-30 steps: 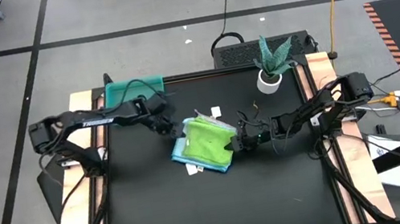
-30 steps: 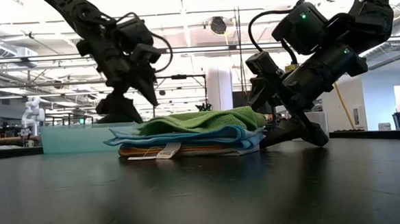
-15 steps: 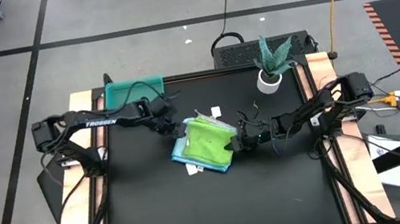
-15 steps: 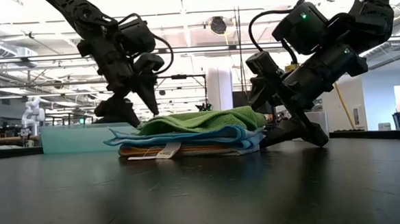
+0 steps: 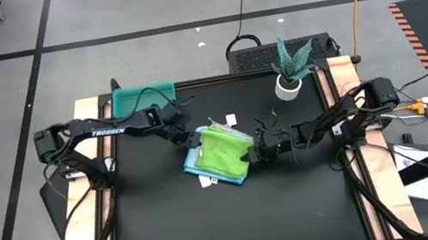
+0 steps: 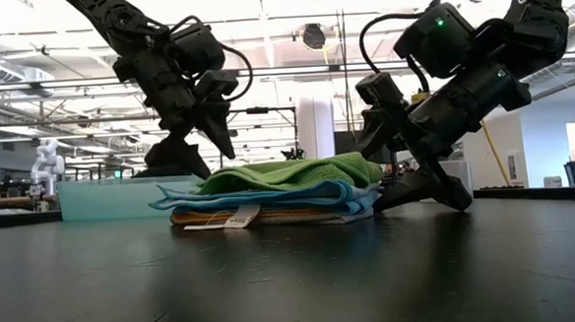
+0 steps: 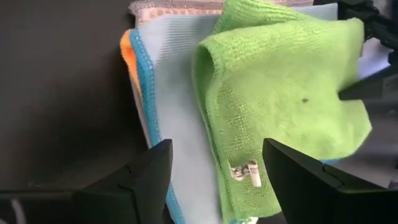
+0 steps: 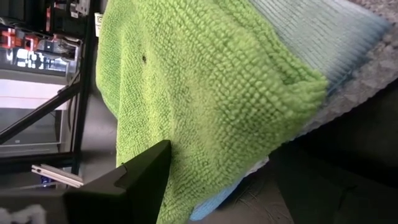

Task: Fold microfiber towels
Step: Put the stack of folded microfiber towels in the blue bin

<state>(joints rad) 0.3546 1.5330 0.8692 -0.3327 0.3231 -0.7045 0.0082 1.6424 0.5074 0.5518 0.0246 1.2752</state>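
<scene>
The dark left arm reaches in from the table's left, its two-finger left gripper (image 5: 185, 137) raised with fingers spread and nothing between them. The dark right arm stretches low from the right, its right gripper (image 5: 253, 153) angled down, fingers apart.

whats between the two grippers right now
The stack of towels, green towel on top, lies between the left gripper and right gripper, clearest in the high view.

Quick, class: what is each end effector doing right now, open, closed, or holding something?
Left end effector: open, holding nothing, above the edge of the towel stack.
Right end effector: open, holding nothing, low beside the stack's opposite edge.
</scene>
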